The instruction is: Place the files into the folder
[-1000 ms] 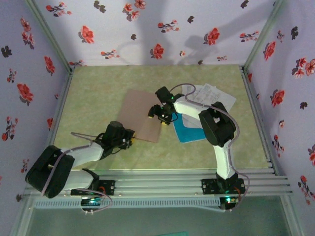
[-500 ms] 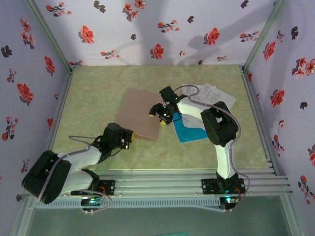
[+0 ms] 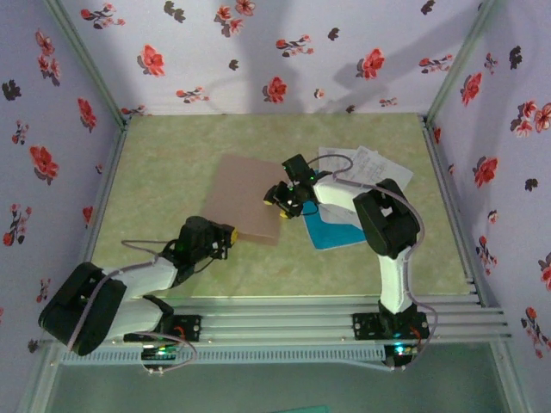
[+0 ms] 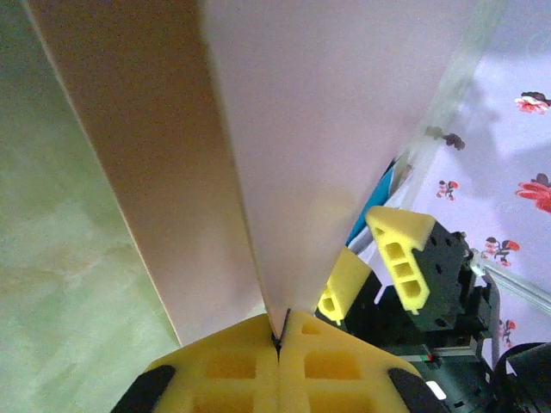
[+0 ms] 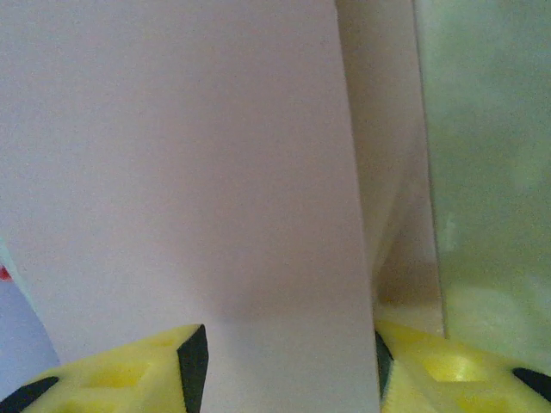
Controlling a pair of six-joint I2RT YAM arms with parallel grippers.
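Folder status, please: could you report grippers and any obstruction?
Left gripper shut on folder cover. Right gripper open at its edge. Files outside, under right arm.

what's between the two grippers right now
The folder. In the top view its tan sheet runs from the left gripper, at its near corner, to the right gripper, at its right edge.

The tan folder (image 3: 245, 198) lies mid-table, top flap seemingly lifted; cyan sheet (image 3: 334, 232) and white sheets (image 3: 368, 166) just right

folder (image 5: 189, 172): tan flap between parted tool (image 5: 288, 366) fingers | table (image 5: 495, 129): green, right side
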